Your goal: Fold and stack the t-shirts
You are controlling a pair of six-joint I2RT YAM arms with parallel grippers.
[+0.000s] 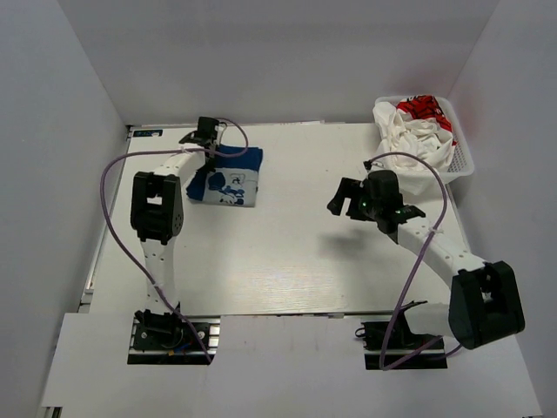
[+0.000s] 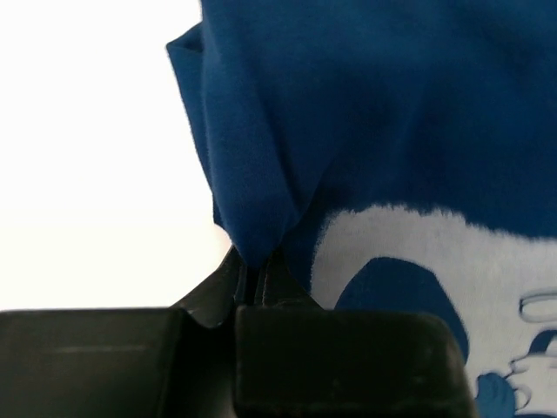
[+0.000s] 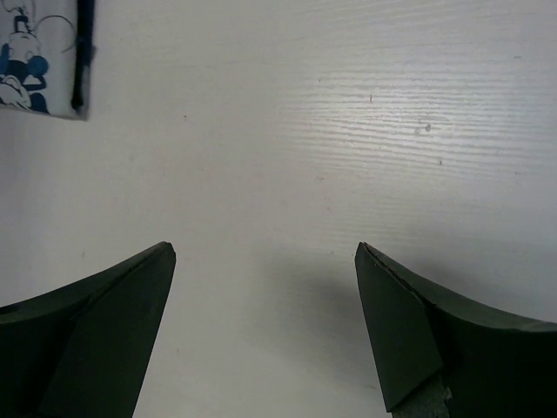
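At about 10 o'clock on the table [image 1: 287, 261], the blue t-shirt [image 1: 228, 177] is seen lying as a small folded square. A white cartoon picture is printed on it. The left gripper [image 2: 257, 272] is squeezed tight on a bit of the blue cloth, at about 11 o'clock of the shirt. Where it is pinched, the cloth is bunched up into a soft ridge. This hold is probably meant to let the edge be lifted or pulled, so the folded shirt can be dragged into place. The cloth looks soft and a little fuzzy, and it can be bent any way.

Further right, at about 3 o'clock from the table's middle, the right gripper [image 1: 342, 198] is held above the table top. Its two dark, pointed fingers are spread wide and nothing is held between them. It is likely being made ready for the next shirt. The table top is white, flat and hard, with fine lines like wood.

At 2 o'clock, the white t-shirt [image 1: 418, 131] with red print is crumpled in a heap inside the white plastic basket [image 1: 464, 165]. It is not folded yet, so about half the job is judged to be left.
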